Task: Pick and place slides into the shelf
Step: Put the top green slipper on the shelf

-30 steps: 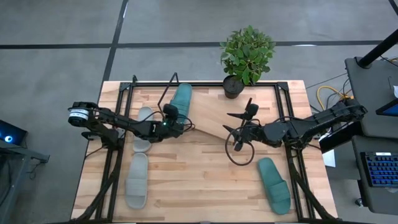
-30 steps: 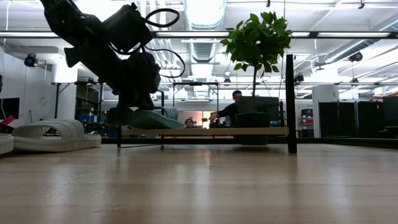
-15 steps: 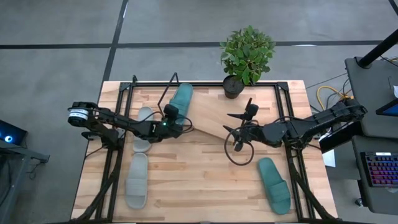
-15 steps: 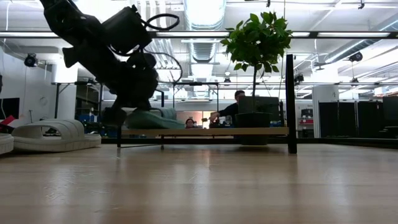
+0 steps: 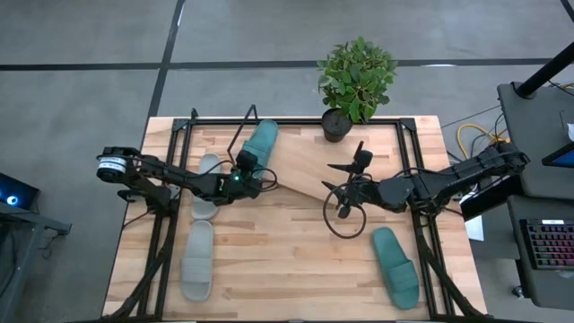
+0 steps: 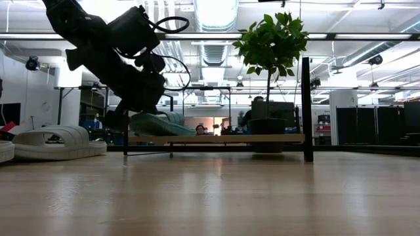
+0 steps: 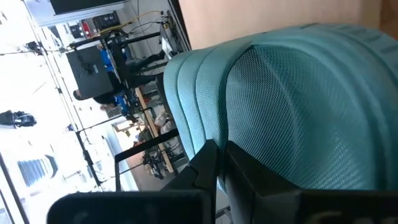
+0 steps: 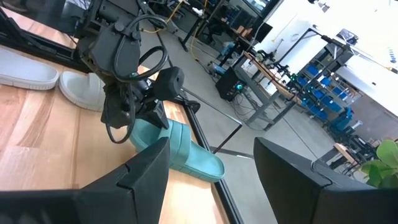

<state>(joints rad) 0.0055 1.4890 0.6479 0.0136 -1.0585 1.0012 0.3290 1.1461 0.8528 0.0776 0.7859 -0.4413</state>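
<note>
A: Overhead shot, left half of the frame: the left gripper [image 5: 247,172] is clamped on a teal slide [image 5: 259,146], gripping its near end, and that slide lies on the shelf [image 5: 305,152] at the upper middle of the picture

B: Confirmed from the table-level camera, upper left: the left arm [image 6: 108,49] comes down onto the teal slide [image 6: 157,122], which sits above the shelf board [image 6: 216,138], tilted

A: And the wrist camera is filled with the ribbed teal strap [image 7: 292,112], a dark finger [image 7: 208,165] pressed right against it

B: Now the right gripper [image 5: 343,193], centre-right in the overhead picture: fingers spread apart, nothing between them, hanging over the shelf board

A: The other slides? A second teal slide [image 5: 395,266] lies at the lower right of the table, well apart from the shelf

B: Two grey ones on the left: one grey slide [image 5: 206,187] just beside the left arm, another grey slide [image 5: 197,260] below it towards the lower left

A: And a potted plant [image 5: 356,81] stands at the top edge, by the shelf's right end
</note>
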